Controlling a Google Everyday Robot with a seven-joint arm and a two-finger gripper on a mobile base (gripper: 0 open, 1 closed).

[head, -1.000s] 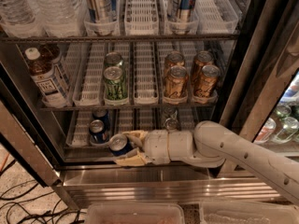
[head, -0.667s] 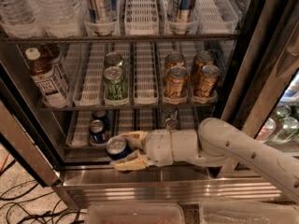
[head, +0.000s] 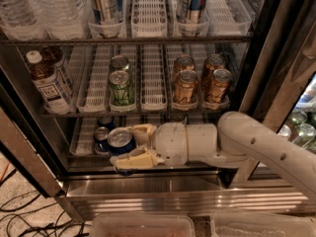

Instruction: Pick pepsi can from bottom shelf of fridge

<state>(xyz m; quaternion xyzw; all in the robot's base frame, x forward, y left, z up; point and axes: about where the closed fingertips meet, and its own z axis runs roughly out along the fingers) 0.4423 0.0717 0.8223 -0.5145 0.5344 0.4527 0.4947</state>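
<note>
My gripper (head: 129, 144) reaches in from the right at the front of the fridge's bottom shelf (head: 84, 132). Its cream fingers (head: 139, 159) are shut around a dark blue pepsi can (head: 120, 141) with a silver top, held over the shelf's front rail. A second pepsi can (head: 101, 137) stands just to its left on the shelf, with another behind it (head: 105, 120). The fridge (head: 148, 194) has a stainless steel base and a dark frame.
The middle shelf holds a green can (head: 121, 87), gold-orange cans (head: 185, 87) and a tea bottle (head: 47, 81). The top shelf holds water bottles (head: 54, 9) and tall cans (head: 106, 4). Clear bins (head: 143, 226) sit below. Cables (head: 19, 216) lie on the floor at left.
My gripper has moved mainly up with the pepsi can in it, bringing the can over the shelf's front rail.
</note>
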